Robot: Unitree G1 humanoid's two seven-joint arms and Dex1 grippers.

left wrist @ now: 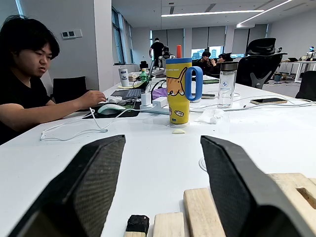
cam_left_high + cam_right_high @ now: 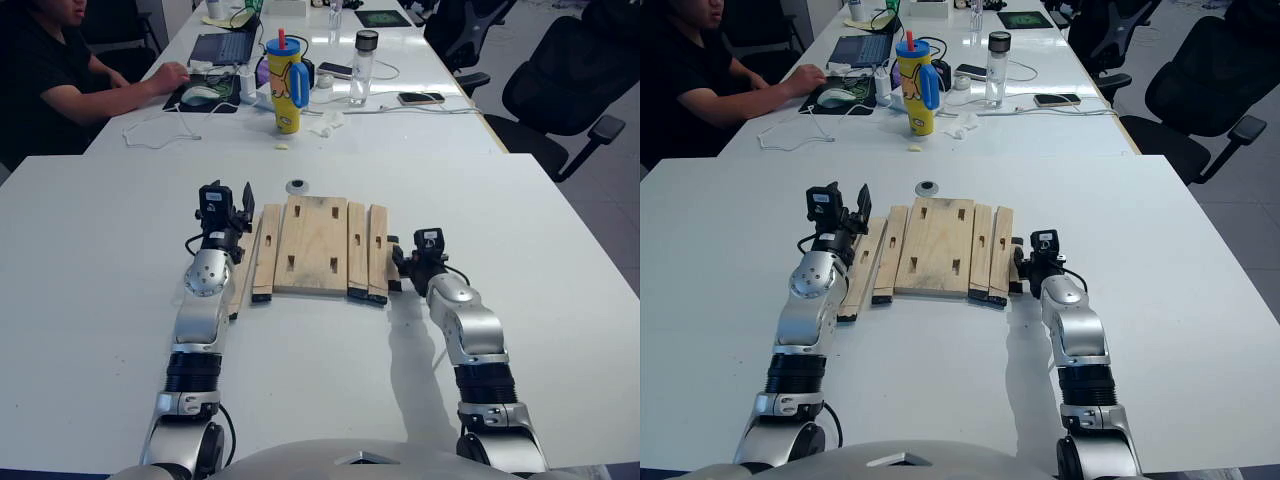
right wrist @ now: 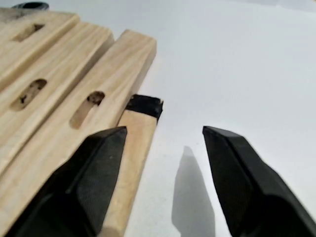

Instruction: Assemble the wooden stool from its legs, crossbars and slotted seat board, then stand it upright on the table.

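Seat board (image 2: 313, 245) lies flat w/ slotted legs (image 2: 357, 262) beside.

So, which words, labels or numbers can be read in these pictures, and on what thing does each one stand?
No text can be read with certainty.
Yellow tumbler: small print above a cartoon picture, too blurred to read.
Clear water bottle: a blue label, too small to read.
Slotted seat board: no print, only bare wood and slots.
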